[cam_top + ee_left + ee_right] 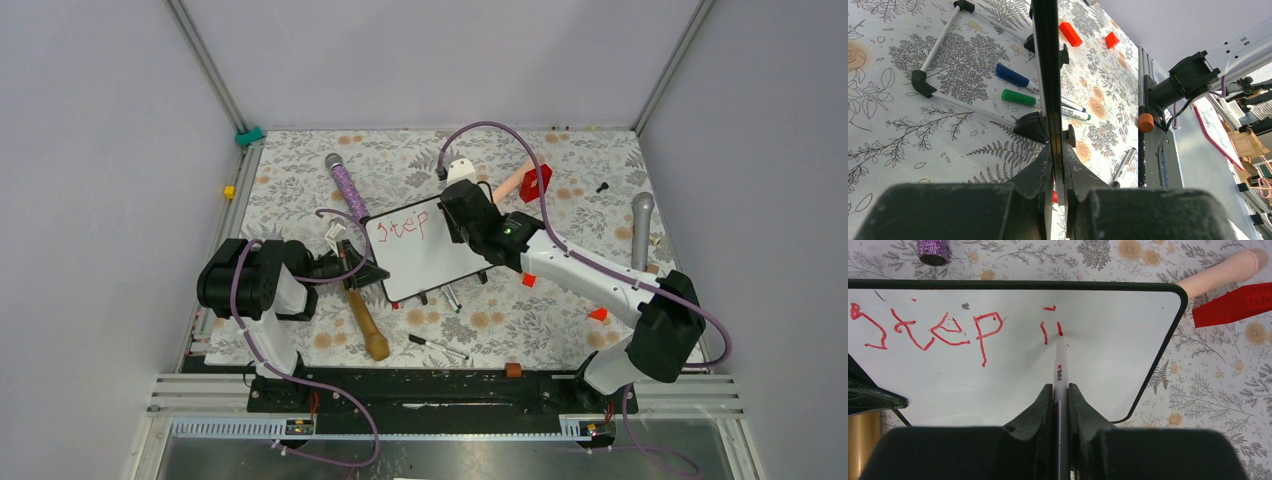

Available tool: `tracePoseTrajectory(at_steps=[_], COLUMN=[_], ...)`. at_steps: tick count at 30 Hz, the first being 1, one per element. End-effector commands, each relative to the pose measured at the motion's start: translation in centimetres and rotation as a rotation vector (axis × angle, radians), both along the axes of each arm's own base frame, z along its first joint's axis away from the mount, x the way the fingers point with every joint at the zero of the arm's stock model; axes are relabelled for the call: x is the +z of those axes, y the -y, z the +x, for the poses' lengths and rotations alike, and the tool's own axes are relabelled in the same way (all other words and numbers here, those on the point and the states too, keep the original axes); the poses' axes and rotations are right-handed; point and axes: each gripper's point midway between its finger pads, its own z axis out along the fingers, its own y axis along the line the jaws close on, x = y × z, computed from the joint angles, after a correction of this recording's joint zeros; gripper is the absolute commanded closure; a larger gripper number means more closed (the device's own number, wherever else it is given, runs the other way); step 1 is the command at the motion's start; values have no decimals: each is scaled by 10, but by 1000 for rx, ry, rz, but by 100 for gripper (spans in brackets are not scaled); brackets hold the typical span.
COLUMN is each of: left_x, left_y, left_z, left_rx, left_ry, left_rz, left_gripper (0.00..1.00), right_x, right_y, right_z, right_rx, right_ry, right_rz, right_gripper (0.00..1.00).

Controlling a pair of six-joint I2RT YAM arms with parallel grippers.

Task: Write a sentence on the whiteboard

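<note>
Floral worktop [560,315] is bearing the whiteboard [430,258], left gripper [1058,170] pinching its edge; right gripper [1061,390] is pinching a marker [1061,365], sentence [928,330] reaching "step i", most remaining.

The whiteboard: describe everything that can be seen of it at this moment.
The whiteboard is a white rectangular panel with a thin black frame, rounded corners and small black feet. It sits skewed mid-table on the floral cloth. Red lettering on it reads "step", then an "i" and a short stroke. The left hand is clamped on its left edge. The right hand holds a marker with its red tip on the surface.
</note>
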Motion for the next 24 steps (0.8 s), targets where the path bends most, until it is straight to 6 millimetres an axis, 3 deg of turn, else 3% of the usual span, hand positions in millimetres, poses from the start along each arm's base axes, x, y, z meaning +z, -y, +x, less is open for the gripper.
tracePoseTrajectory(at_steps=[1,24], left_x=[2,3], left_y=[2,2], left_z=[-5,-5], left_rx=[-50,-52], left_ry=[81,84], left_rz=[6,6], left_gripper=[100,100], right_x=[5,5], right_y=[7,8], right_z=[2,0], right_rx=[-27,-20], right_ry=[17,7], right_rz=[21,9], right_gripper=[100,100])
